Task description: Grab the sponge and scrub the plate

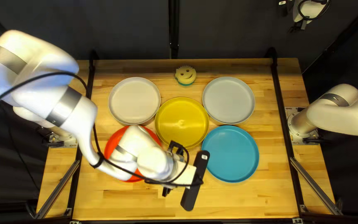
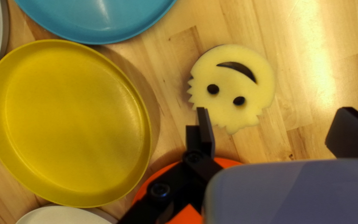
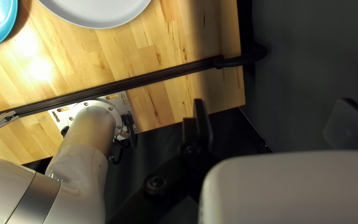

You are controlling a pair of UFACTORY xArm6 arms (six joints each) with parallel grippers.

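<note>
Beside the yellow plate (image 2: 67, 124), a smiling sponge (image 2: 241, 81) lay just ahead of the spread left claw (image 1: 175, 146); a second sponge (image 1: 185, 75) sat near the far edge of the desk (image 1: 266, 199), the right claw (image 1: 297, 28) spread too

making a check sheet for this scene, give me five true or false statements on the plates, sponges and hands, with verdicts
1. The left hand is shut on the near sponge. False: its fingers stand apart, and that sponge lies on the table.
2. The far sponge lies beyond the yellow plate. True.
3. The red plate is fully in sight in the top left view. False: the left arm hides part of it.
4. The blue plate holds a sponge. False: it is empty.
5. The right hand is open. True.
</note>
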